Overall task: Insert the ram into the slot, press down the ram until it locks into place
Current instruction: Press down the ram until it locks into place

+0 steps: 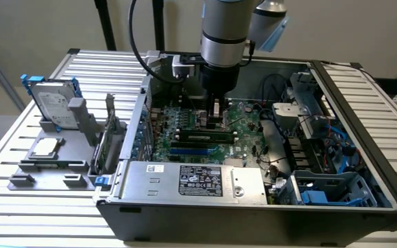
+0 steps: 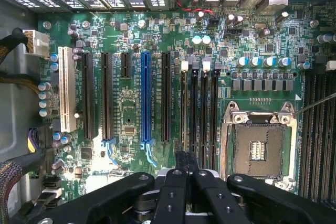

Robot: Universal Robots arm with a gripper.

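Observation:
The ram (image 1: 203,137), a long green stick with dark chips, stands on edge in one of the parallel black slots (image 2: 199,108) on the motherboard inside the open computer case. My gripper (image 1: 216,123) points straight down just behind the middle of the ram, its tips close above the slot row. In the wrist view the two black fingers (image 2: 178,174) of the gripper (image 2: 186,162) are pressed together with nothing showing between them. They line up with the near ends of the slots. Whether the tips touch the ram is unclear.
The square silver CPU socket (image 2: 257,148) lies beside the slots, the blue slot (image 2: 146,98) on their other side. A power supply (image 1: 192,178) fills the case front, and cables (image 1: 302,121) and blue bays (image 1: 330,191) sit at the exterior view's right. A grey stand holds a hard drive (image 1: 50,103), a chip (image 1: 47,147) and an upright card (image 1: 107,139).

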